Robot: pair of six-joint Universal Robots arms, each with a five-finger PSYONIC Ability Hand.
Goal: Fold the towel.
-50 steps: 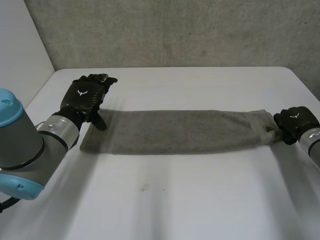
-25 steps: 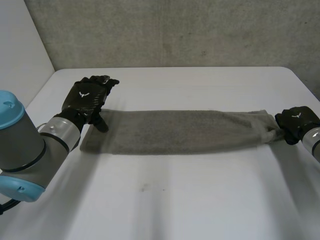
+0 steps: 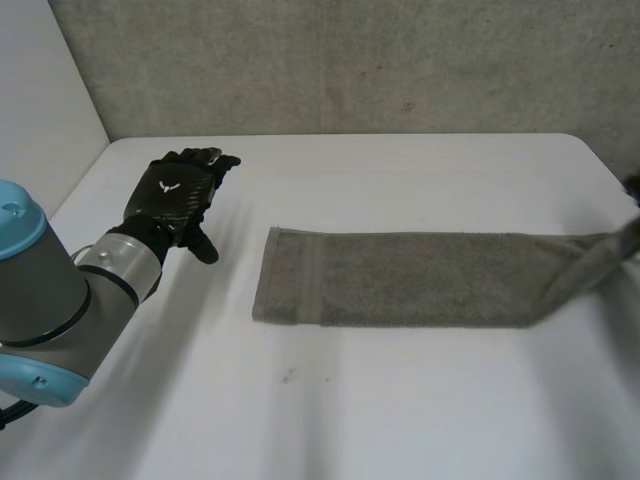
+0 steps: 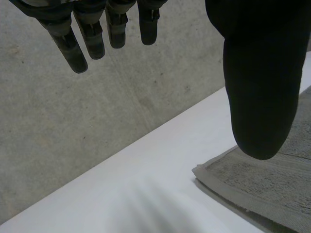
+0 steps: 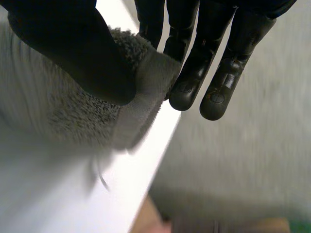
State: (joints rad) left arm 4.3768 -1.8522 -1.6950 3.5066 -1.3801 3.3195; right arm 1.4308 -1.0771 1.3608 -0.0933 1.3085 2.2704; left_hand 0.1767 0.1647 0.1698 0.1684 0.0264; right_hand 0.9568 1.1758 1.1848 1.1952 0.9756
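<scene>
Towel [image 3: 400, 278] now lies farther right on the table [image 3: 350, 420], well apart from the left hand [image 3: 175, 195], which hovers released and empty. Right hand [image 5: 73, 53] pinches the towel's right end, raised off the table. The long strip appears folded lengthwise; folding end to end probably remains.

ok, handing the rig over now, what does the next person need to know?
Left robot hand: open, holding nothing, over the table and apart from the towel's left end.
Right robot hand: shut on the towel's right end, pinched between thumb and fingers; that end is lifted off the table.
Towel: a long strip lying flat across the table, apart from the lifted end.
Done: right end grasped.
Left: no end-to-end fold yet. The left end probably needs grasping before the ends are brought together.
</scene>
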